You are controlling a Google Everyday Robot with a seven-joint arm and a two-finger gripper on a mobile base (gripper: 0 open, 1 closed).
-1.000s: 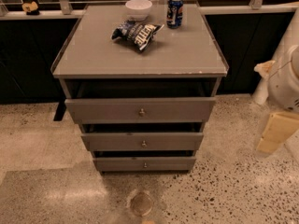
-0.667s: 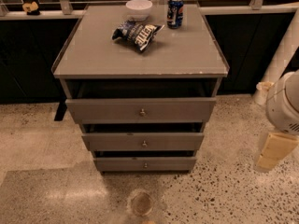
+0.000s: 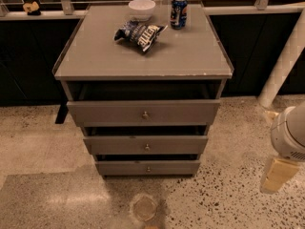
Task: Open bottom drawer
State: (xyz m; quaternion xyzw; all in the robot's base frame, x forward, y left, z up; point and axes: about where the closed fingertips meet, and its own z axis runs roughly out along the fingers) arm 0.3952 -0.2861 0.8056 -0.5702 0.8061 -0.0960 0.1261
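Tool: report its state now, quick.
Tool: cannot be told. It sits at the right edge, near the floor, well away from the bottom drawer.

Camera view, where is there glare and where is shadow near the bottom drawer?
Camera view: a pale sheen lies on the floor front-left of the cabinet; dark shadow fills the gap above the bottom drawer; the tool hangs lit at the right edge, clear of the cabinet.

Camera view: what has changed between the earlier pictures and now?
The tool, at the right edge beside the cabinet, moved downward with its arm; it took hold of nothing. The bottom drawer, the middle drawer, the top drawer, the chip bag, the bowl and the can stayed as they were.
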